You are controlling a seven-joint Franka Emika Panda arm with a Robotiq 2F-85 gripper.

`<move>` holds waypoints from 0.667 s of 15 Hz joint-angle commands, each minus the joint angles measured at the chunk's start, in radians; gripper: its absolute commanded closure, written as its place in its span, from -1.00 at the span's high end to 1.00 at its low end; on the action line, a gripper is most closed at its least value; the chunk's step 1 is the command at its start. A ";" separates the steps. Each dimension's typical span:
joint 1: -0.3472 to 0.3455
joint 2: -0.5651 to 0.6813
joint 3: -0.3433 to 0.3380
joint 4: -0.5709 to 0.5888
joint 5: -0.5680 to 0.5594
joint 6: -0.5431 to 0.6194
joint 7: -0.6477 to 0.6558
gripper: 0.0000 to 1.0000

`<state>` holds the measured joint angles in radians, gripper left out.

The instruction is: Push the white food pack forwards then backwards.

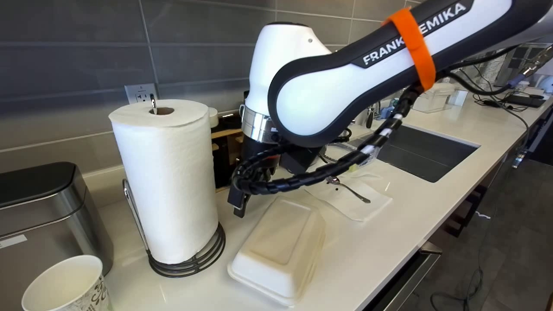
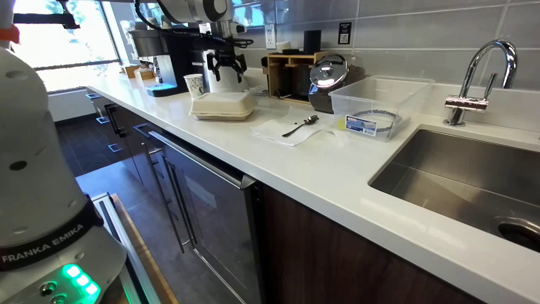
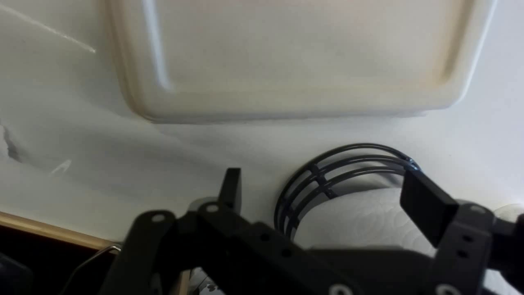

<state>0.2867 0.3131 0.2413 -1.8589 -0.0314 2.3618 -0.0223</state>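
The white food pack, a closed foam clamshell with a raised lid, lies flat on the counter in both exterior views (image 1: 285,233) (image 2: 223,105). It also fills the top of the wrist view (image 3: 294,61). My gripper (image 3: 323,190) is open with nothing between its fingers. It hangs above the counter on the wall side of the pack, beside the paper towel roll, and appears apart from the pack. In an exterior view the gripper (image 2: 229,78) shows both fingers spread behind the pack. In the wrist view the pack lies beyond the fingertips.
The paper towel roll (image 1: 168,185) on its wire stand (image 3: 303,184) is close to the gripper. A paper cup (image 2: 194,85), a napkin (image 2: 270,131) with a spoon (image 2: 300,126), a wooden shelf (image 2: 274,71), a clear bin (image 2: 379,101) and a sink (image 2: 422,185) are around.
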 commanded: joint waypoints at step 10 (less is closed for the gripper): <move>0.006 0.076 -0.056 0.018 -0.014 -0.049 0.080 1.00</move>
<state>0.2859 0.3990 0.1976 -1.8401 -0.0337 2.3622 -0.0029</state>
